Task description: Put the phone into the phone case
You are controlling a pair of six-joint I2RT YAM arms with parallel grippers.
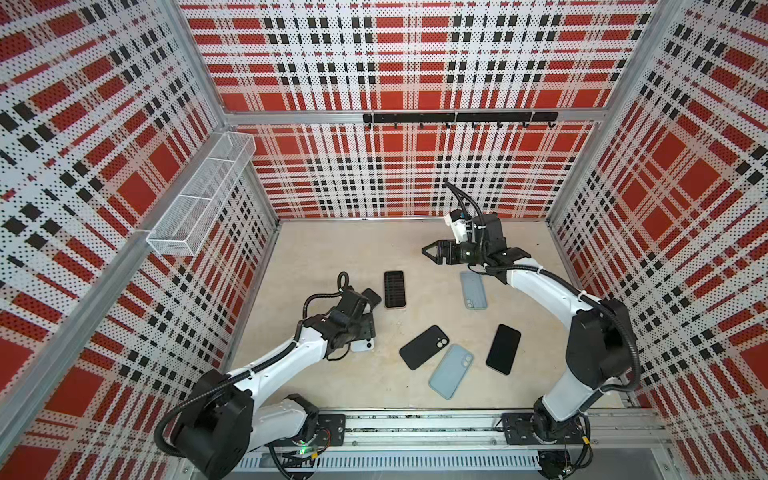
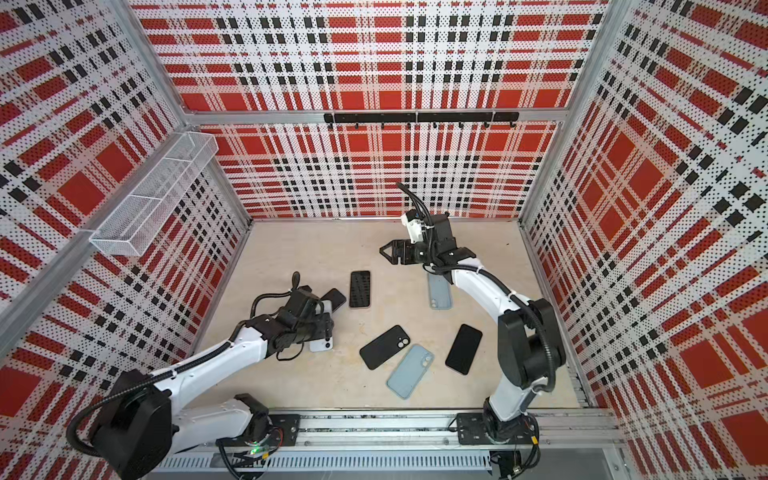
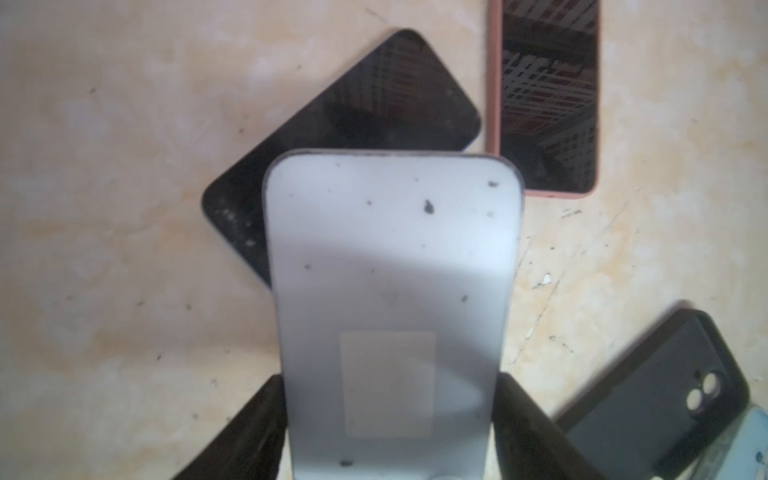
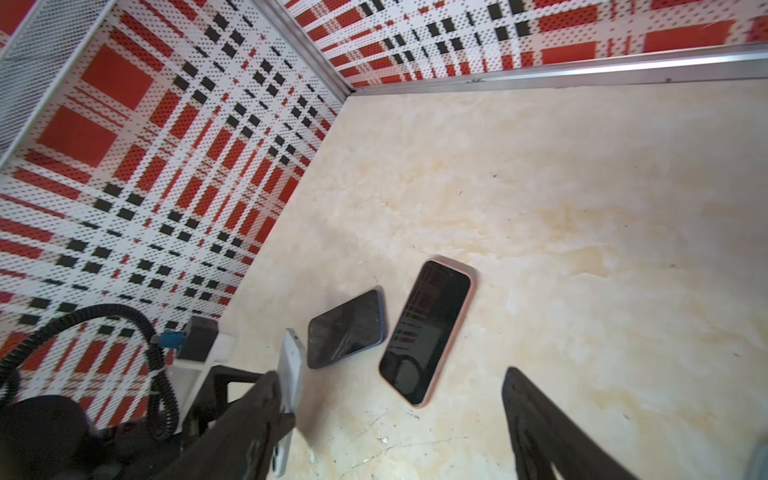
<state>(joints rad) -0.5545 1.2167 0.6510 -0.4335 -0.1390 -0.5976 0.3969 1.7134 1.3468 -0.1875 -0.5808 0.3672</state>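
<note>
Left gripper [image 3: 388, 419]: my jaws stand wide and are closed on the long edges of a white, flat, rounded-corner phone [image 3: 390, 266], back face up and speckled with dirt; it juts forward from between my fingers, lifted off the beige marbled tabletop [image 3: 124, 208].
Right gripper [image 1: 432, 251]: jaws apart, nothing between them, raised above the far side of the table.
Step in hand: phone picked up, not yet brought to a case.
Under the phone's tip: a dark bare phone [image 3: 374, 108] lying askew, screen up; just past it a phone in a pink case [image 3: 548, 95], already fitted by the look of it.
Cases within reach: black soft case with camera cut-out [image 1: 424, 347], and a pale blue case [image 1: 451, 370] touching it, both between my two arms. Another pale blue case [image 1: 473, 290] lies beneath my right arm.
Next move, as I judge it: carry the white phone to an empty case, level it, seat one end first, then press down; the right gripper likely must steady the case.
Cannot tell: which case fits.
</note>
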